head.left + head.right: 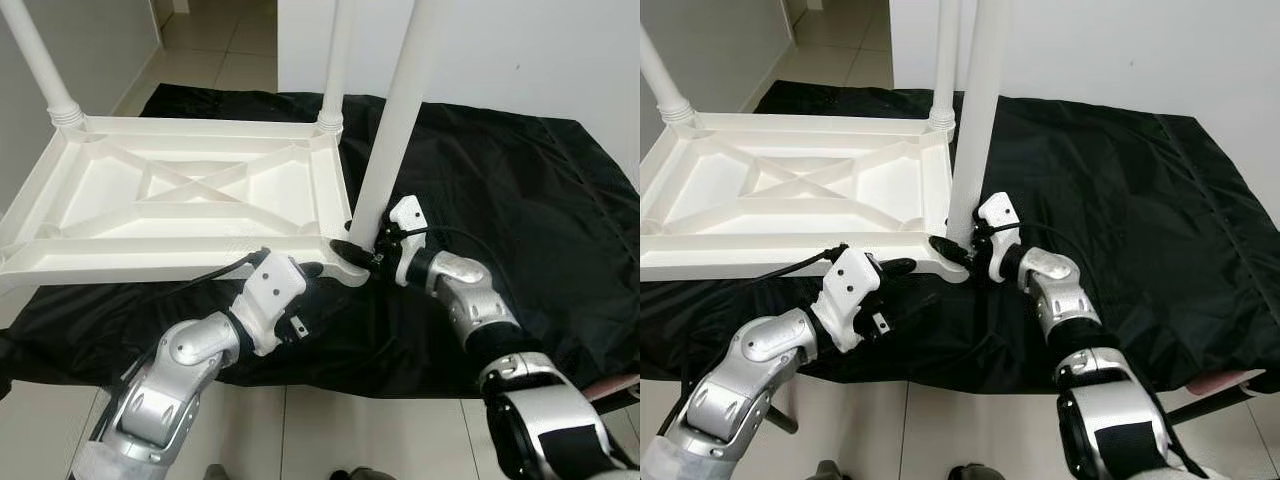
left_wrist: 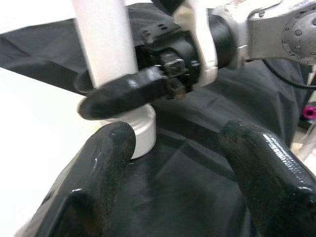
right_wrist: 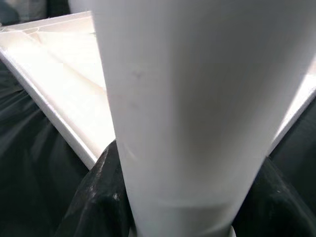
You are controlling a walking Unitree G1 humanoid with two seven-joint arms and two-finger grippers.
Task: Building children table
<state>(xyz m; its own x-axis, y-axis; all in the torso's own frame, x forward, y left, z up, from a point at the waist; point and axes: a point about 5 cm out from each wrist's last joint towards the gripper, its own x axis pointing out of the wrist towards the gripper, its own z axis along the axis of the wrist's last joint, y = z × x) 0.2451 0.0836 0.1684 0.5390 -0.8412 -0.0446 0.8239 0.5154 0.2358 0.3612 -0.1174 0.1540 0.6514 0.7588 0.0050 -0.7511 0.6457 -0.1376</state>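
Note:
A white plastic tabletop (image 1: 180,200) lies upside down on a black cloth (image 1: 500,180). Two white legs stand in its far corners, one at the left (image 1: 45,70) and one at the right (image 1: 337,70). A third white leg (image 1: 398,120) stands upright at the near right corner. My right gripper (image 1: 362,248) is shut on it close to its base, with a black finger (image 3: 96,197) on either side. My left gripper (image 1: 318,272) is open just before that corner, and its fingers (image 2: 98,182) are spread a little short of the leg (image 2: 106,49).
The cloth covers a table on a tiled floor (image 1: 350,430), and its near edge runs beneath my arms. A white wall (image 1: 520,50) rises behind it. A grey wall (image 1: 100,40) stands at the left. Something pink (image 1: 625,385) lies at the cloth's near right edge.

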